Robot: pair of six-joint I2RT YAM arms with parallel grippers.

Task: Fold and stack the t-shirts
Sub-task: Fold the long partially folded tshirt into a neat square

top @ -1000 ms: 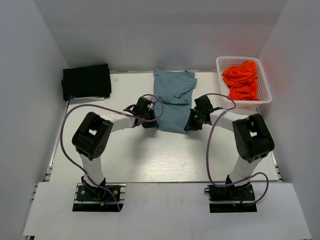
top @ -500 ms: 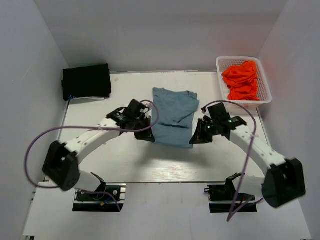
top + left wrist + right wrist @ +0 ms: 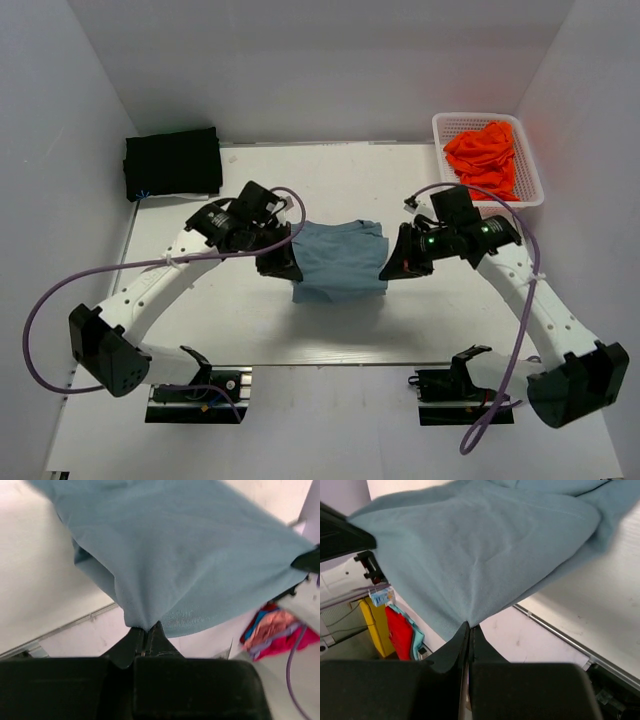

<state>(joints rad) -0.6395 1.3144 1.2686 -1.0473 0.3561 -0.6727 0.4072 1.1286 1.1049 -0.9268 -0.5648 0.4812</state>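
Bright, even light filled the overhead view with soft shadows, while both wrist views were blurred and soft-focused.

white lattice basket [image 3: 495, 208] | far right corner | white table [image 3: 250, 320]

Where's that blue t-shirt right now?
In the top view, the blue t-shirt is at the middle of the table, held between the two arms: left jaws pinch its left near corner, right jaws its right one.
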